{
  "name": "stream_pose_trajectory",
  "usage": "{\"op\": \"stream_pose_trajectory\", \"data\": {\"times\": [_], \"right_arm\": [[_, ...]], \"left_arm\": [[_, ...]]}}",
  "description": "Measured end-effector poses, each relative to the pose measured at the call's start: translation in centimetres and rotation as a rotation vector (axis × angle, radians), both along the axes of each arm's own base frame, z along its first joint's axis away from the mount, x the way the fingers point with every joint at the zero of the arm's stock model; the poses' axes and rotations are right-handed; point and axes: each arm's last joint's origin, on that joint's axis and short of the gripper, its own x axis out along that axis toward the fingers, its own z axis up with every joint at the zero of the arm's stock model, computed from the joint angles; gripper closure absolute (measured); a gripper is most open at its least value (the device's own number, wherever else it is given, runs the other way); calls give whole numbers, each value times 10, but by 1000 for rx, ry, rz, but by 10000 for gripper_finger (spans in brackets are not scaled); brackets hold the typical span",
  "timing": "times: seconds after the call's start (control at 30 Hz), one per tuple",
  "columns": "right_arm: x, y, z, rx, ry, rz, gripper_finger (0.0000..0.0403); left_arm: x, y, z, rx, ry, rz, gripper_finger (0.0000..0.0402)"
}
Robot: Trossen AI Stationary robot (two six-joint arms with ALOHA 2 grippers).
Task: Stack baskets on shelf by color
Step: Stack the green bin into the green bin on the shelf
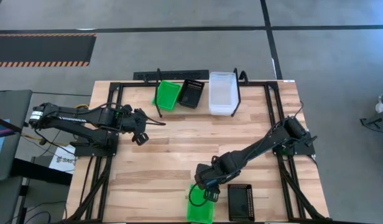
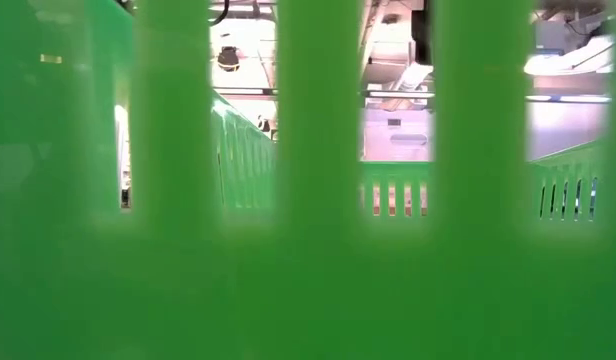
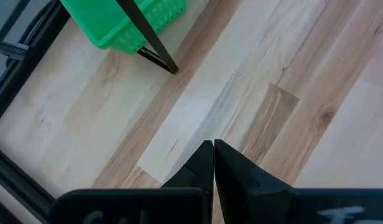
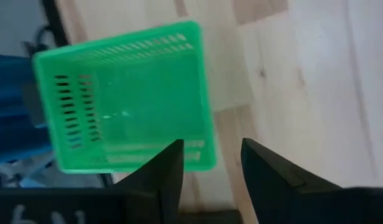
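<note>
A bright green basket sits at the table's near edge, and its slotted wall fills the low view. My right gripper hovers open over the basket's far side. In the right wrist view, one corner of the green basket shows between the fingers. A black mesh basket lies beside it to the right. The wire shelf stands at the far edge and holds a green basket, a black one and a clear one. My left gripper waits shut near the shelf.
The large black tube frame borders the table on both sides. A slim shelf leg stands in front of the shelf's green basket in the left wrist view. Bare wood lies between the shelf and the near baskets.
</note>
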Motion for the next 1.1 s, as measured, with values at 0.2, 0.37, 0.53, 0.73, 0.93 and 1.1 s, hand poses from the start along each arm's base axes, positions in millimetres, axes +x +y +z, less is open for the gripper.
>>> {"op": "stream_pose_trajectory", "data": {"times": [0.2,0.37,0.53,0.73,0.93,1.1], "right_arm": [[-1,1,-14,15,-9,9,223],[-2,-1,-24,15,-9,15,224],[0,0,-33,56,-38,24,222],[-3,0,-39,51,-26,25,226],[-7,-2,-53,54,-8,21,225],[-7,-6,-59,51,-15,26,227]], "left_arm": [[0,0,0,-1,-2,2,401],[0,0,0,-1,-4,2,401],[0,0,0,0,-4,2,401],[0,0,0,0,-5,3,401],[0,0,0,-1,-5,5,401],[0,0,0,-1,-6,5,401]]}}
